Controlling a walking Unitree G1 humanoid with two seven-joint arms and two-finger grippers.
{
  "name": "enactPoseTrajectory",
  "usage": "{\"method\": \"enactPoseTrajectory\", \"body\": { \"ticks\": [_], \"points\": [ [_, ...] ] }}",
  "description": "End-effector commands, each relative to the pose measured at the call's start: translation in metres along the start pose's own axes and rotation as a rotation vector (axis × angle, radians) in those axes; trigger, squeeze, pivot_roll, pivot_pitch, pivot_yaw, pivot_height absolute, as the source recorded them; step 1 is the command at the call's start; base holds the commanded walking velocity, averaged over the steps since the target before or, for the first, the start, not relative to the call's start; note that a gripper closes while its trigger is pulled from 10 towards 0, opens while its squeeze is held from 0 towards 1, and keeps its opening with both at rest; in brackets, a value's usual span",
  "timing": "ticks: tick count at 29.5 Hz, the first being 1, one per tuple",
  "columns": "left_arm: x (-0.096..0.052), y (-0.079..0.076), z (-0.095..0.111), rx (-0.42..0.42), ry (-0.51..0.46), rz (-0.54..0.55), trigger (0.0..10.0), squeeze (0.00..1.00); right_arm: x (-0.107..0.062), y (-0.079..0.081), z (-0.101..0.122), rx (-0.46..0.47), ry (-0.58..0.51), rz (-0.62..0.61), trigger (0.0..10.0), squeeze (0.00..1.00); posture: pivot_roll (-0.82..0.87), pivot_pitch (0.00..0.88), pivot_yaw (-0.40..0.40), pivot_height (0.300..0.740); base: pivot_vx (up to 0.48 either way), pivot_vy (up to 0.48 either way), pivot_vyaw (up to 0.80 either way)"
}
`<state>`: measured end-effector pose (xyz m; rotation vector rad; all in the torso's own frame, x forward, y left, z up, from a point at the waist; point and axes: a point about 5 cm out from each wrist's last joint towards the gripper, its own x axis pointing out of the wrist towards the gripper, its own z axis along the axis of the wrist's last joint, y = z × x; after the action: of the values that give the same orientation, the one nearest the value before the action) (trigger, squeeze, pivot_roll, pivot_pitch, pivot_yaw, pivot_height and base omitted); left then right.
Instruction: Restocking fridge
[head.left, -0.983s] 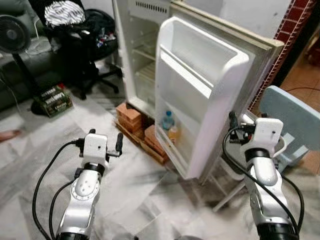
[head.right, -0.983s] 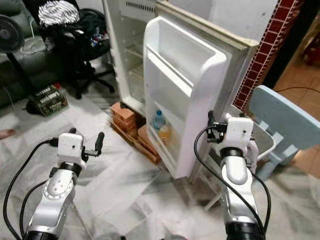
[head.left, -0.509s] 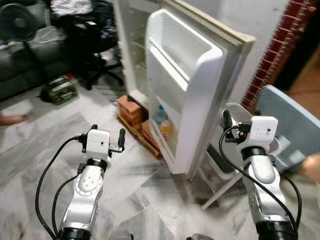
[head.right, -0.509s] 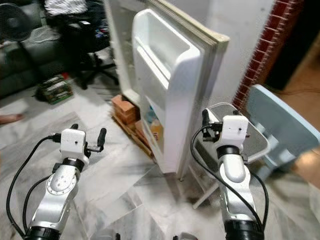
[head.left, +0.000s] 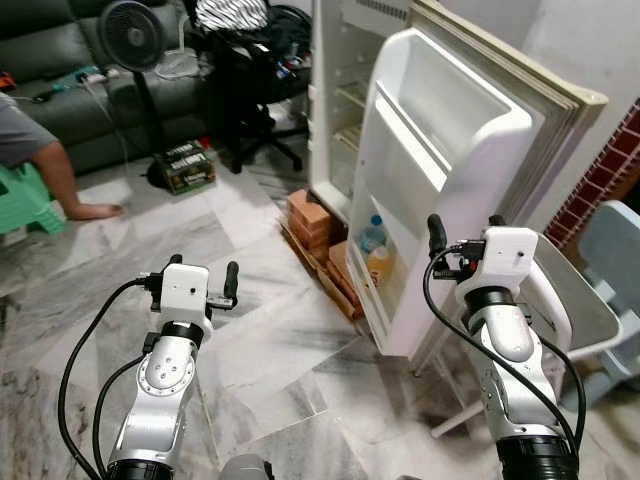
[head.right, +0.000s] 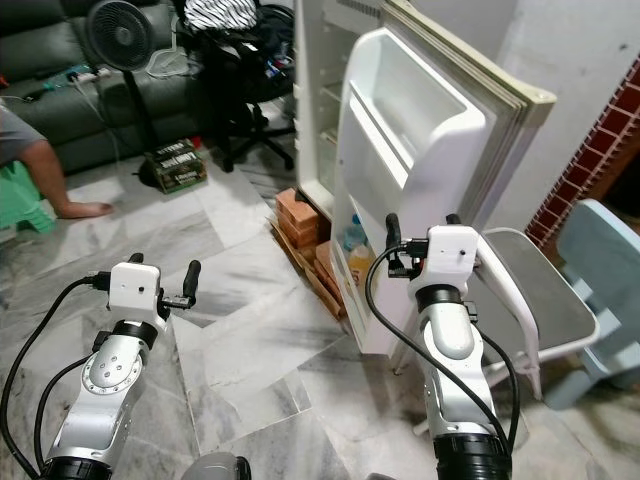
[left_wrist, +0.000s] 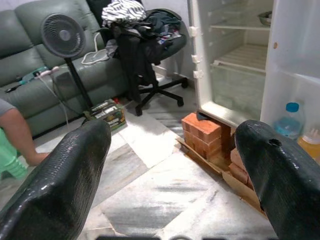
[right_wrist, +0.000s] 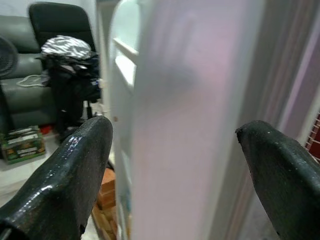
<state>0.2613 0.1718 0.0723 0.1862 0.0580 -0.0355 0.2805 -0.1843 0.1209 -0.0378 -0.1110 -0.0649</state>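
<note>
The left gripper (left_wrist: 170, 165) hangs over the marble floor (head.left: 270, 340) with jaws spread wide, holding nothing. The right gripper (right_wrist: 175, 165), equally wide, points at the edge of the open fridge door (head.left: 450, 190) without gripping it.

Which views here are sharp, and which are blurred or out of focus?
Left and right eye views: evenly lit and sharp. Left wrist view: room sharp, fingers soft. Right wrist view: the fridge door edge is a washed-out blur beyond the fingers.
</note>
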Motion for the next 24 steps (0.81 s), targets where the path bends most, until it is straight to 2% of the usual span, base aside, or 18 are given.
{"method": "enactPoseTrajectory", "body": {
  "ticks": [1, 4, 9, 13, 16, 19, 24],
  "points": [
    [0.001, 0.000, 0.001, -0.003, 0.003, -0.004, 10.0, 0.00, 0.001, 0.000, 0.003, -0.006, -0.005, -0.002, 10.0, 0.00, 0.02, 0.000, 0.015, 0.740, 0.000, 0.000, 0.00],
    [0.002, 0.000, 0.001, -0.003, 0.003, -0.007, 10.0, 0.00, 0.002, -0.002, 0.000, 0.021, 0.016, -0.023, 10.0, 0.00, 0.02, 0.000, 0.016, 0.740, 0.000, 0.000, -0.53],
    [0.002, 0.000, 0.001, 0.001, 0.001, -0.008, 10.0, 0.00, 0.003, -0.004, 0.002, 0.006, 0.003, -0.025, 10.0, 0.00, 0.03, 0.000, 0.013, 0.740, 0.000, 0.000, -0.76],
    [0.002, 0.000, 0.002, 0.004, 0.000, -0.010, 10.0, 0.00, 0.005, -0.007, 0.003, -0.038, -0.005, -0.040, 10.0, 0.00, 0.03, 0.000, 0.011, 0.740, 0.000, 0.000, 0.00],
    [0.001, -0.001, 0.003, 0.005, -0.008, -0.025, 10.0, 0.00, 0.005, -0.009, 0.005, -0.054, -0.015, -0.064, 10.0, 0.00, 0.03, 0.000, 0.012, 0.740, 0.000, 0.000, 0.65],
    [0.001, -0.002, 0.003, 0.003, -0.012, -0.033, 10.0, 0.00, 0.006, -0.012, 0.004, -0.057, -0.013, -0.080, 10.0, 0.00, 0.03, 0.000, 0.011, 0.740, 0.000, -0.370, 0.74],
    [0.001, -0.002, 0.003, 0.001, -0.009, -0.035, 10.0, 0.00, 0.006, -0.014, 0.005, -0.036, -0.015, -0.090, 10.0, 0.00, 0.03, 0.000, 0.010, 0.740, 0.000, -0.415, 0.00]
  ]
}}
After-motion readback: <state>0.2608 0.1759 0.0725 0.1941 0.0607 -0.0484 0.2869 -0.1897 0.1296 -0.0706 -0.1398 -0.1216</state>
